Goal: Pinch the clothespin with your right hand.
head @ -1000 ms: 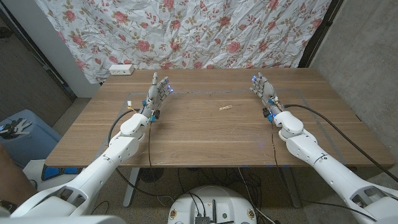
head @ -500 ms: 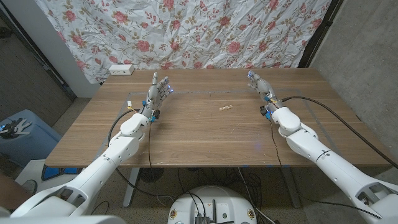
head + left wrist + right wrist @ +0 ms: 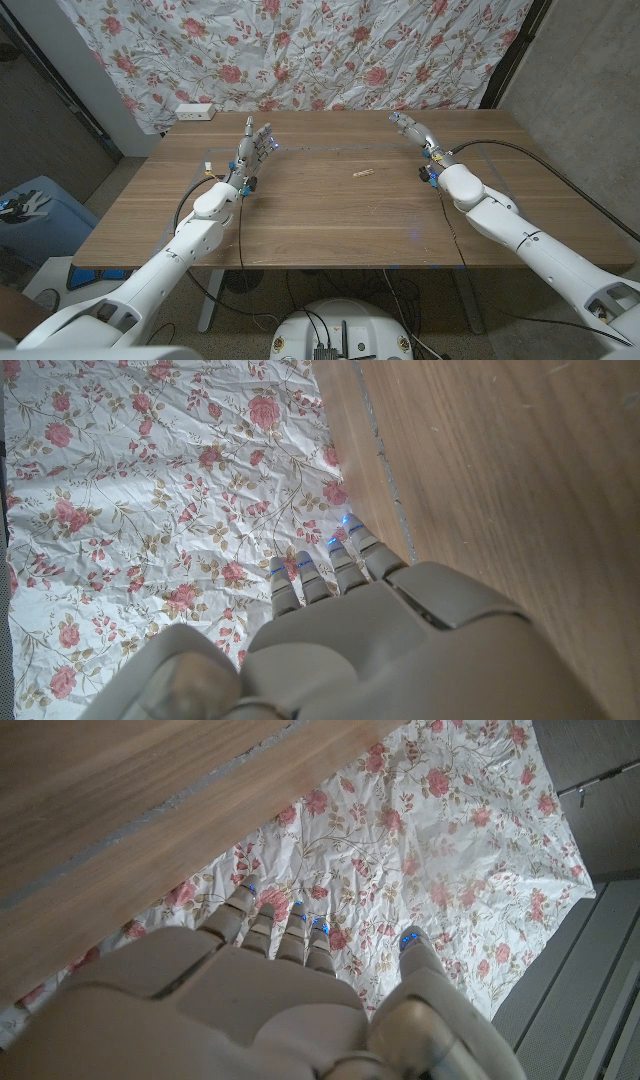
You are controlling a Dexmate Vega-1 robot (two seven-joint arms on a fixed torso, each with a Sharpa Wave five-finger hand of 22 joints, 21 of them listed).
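Observation:
A small pale wooden clothespin (image 3: 363, 173) lies on the wooden table (image 3: 330, 215), in its middle. My right hand (image 3: 415, 133) is raised above the table's far right part, to the right of and beyond the clothespin, well apart from it. Its fingers (image 3: 282, 925) are straight and apart and it holds nothing. Above the far left part of the table my left hand (image 3: 254, 146) is held level with its fingers (image 3: 318, 572) extended and nothing in them.
A flowered cloth (image 3: 300, 50) hangs behind the table's far edge. A white power strip (image 3: 194, 111) lies at the far left corner. Black cables (image 3: 520, 200) run along my right arm over the table's right side.
My right hand has swung mainly to the left, at about the same height, nearer the clothespin's line. My left hand and the clothespin have stayed put.

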